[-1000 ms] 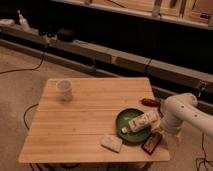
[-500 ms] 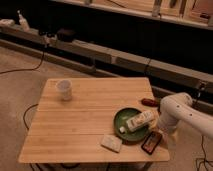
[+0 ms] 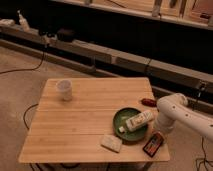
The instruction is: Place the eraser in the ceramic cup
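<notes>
Gripper (image 3: 158, 135), grip state indeterminate, sits at the flat dark red-edged rectangular eraser (image 3: 152, 145), near right; small white ceramic cup (image 3: 64, 89) lies well apart, far left.

The white arm (image 3: 175, 111) bends down, tool (image 3: 156, 135) lowest.

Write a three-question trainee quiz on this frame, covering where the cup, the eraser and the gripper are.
1. True or false: the ceramic cup stands upright near the table's far left corner, away from the green bowl.
2. Where is the gripper? A) over the ceramic cup B) at the eraser, by the table's near right corner C) on the pale pad
3. What lies in the green bowl?
Key: 1 true; 2 B; 3 a pale bottle on its side.
</notes>
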`<state>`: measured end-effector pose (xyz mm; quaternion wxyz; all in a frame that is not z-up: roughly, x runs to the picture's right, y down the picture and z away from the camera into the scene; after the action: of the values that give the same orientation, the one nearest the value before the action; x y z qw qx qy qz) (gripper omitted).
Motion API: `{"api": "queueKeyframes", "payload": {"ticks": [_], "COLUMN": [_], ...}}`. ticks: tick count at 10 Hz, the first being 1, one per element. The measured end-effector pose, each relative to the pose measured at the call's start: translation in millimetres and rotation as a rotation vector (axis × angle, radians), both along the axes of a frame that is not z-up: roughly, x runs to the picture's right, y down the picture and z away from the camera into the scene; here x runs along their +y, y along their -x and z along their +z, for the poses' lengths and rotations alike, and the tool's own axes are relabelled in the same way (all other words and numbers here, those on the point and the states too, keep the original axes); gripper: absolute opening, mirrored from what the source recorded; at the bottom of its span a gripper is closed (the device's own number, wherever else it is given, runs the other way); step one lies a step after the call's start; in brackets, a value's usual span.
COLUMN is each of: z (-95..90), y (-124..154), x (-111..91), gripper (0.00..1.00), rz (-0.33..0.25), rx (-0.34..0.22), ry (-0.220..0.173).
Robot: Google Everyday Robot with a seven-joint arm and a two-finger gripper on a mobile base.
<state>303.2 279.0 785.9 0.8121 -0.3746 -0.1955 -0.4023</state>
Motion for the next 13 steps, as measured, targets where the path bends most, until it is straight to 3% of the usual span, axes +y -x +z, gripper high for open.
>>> {"api": "queueKeyframes", "payload": {"ticks": [1,4,8,9,10,13], "z": [-1.3,-21.2,-91.0,-98.2,-100.6,-77.9], "y": [0.5,-7.0,-13.1,-10.9,-6.8,15.3], "x": [0.7,-11.5,-64.6,-81.6,-104.5,-158.6], "gripper": [0.17,0.17,0.17,0.17,0.17,0.17], "rz": [0.001,0.026,0.041,0.042,0.043,0.036], "rx": [-0.001,0.008,-0.018,-0.027,-0.041,-0.106], "ry": [0.0,-0.027,-0.071,-0.078,-0.085,-0.082]}}
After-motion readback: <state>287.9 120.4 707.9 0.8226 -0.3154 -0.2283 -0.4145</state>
